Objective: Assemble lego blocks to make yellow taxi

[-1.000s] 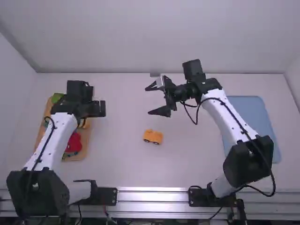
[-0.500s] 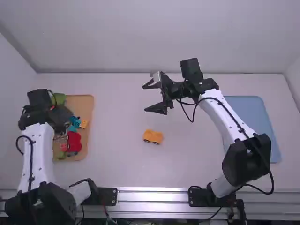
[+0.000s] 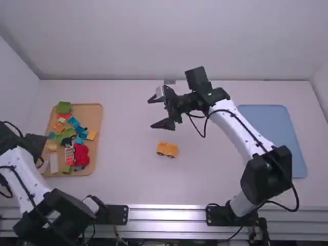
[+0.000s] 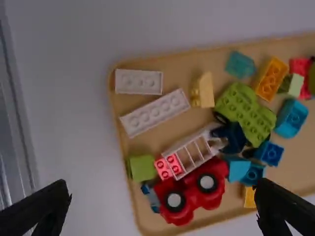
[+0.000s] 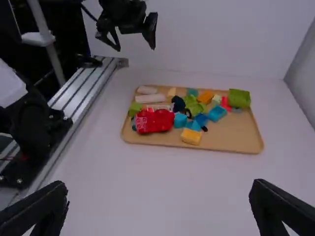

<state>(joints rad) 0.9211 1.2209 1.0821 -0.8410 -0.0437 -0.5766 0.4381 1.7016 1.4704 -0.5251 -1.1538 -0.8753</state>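
Note:
In the high view, an orange-yellow wheeled block piece (image 3: 167,149) stands alone mid-table. Beyond it, my right gripper (image 3: 150,113) is raised and open, pointing left; its fingers are apart around nothing in the right wrist view (image 5: 160,194). My left gripper (image 3: 37,148) is at the far left, by the tray's left edge, and stands open above the blocks in the left wrist view (image 4: 165,196). The wooden tray (image 3: 95,114) holds loose blocks: a red wheeled piece (image 4: 189,191), an orange block (image 4: 271,78), a yellow block (image 5: 191,136) and white bricks (image 4: 155,112).
A blue tray (image 3: 274,138) lies on the right side of the table. A metal rail (image 3: 166,215) runs along the near edge between the arm bases. Green blocks (image 3: 64,107) sit at the wooden tray's far left corner.
The left arm has swung left and toward the camera, uncovering most of the wooden tray. My right gripper has shifted somewhat left. The wheeled piece has stayed put.

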